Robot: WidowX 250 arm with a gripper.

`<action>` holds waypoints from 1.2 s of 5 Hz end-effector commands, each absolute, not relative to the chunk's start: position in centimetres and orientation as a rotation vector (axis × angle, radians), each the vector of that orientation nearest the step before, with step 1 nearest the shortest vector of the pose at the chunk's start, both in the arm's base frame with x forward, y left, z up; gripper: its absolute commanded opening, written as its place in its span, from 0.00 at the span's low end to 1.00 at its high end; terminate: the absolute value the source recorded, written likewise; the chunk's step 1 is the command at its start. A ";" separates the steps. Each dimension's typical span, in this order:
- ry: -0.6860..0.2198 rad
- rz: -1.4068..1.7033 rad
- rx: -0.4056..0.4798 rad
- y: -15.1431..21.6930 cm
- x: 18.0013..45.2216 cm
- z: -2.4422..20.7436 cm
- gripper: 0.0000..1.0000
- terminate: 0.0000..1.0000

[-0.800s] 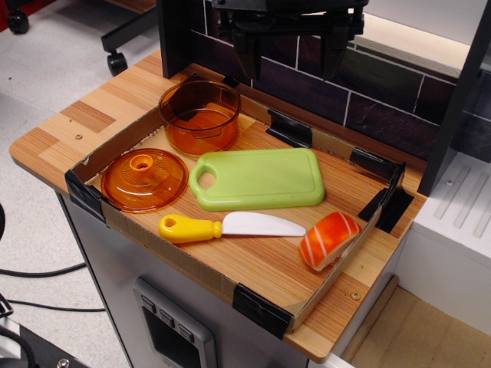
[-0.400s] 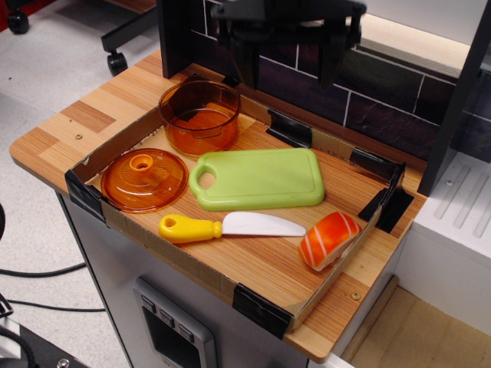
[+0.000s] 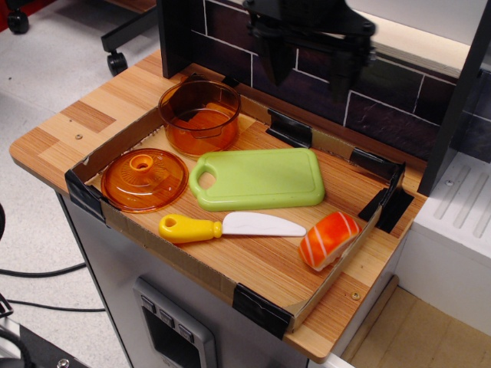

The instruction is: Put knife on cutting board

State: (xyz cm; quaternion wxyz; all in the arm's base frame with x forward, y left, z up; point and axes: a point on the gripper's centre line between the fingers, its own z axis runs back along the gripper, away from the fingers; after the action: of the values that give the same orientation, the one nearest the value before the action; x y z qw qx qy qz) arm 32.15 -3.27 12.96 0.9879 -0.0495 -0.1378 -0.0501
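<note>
The knife [image 3: 230,226] has a white blade and a yellow handle. It lies flat on the wooden tray floor, handle to the left, just in front of the light green cutting board [image 3: 261,178]. The board lies flat in the middle of the tray with its handle hole to the left. My black gripper [image 3: 311,75] hangs high at the back, above the board's far right side and well clear of it. Its two fingers point down with a wide gap between them, and nothing is in it.
An orange pot [image 3: 199,115] stands at the back left. Its round orange lid [image 3: 144,179] lies left of the board. An orange and white salmon sushi piece [image 3: 330,239] lies at the front right. A low cardboard rim [image 3: 192,264] rings the tray. A dark tiled wall [image 3: 399,115] stands behind.
My gripper has moved to the right along the back and a little lower. The knife, the board and the other items have not moved.
</note>
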 end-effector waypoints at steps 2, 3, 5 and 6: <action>-0.222 -0.789 -0.266 0.1 28.5 12.2 1.00 0.00; -0.190 -0.918 -0.238 0.7 27.9 10.8 1.00 0.00; -0.229 -0.948 -0.105 1.4 26.1 8.2 1.00 0.00; -0.258 -0.893 -0.065 1.8 25.4 6.6 1.00 0.00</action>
State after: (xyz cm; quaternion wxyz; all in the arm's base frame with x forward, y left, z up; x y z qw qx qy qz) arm 24.45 1.22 5.15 0.8983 -0.0451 -0.1037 -0.4246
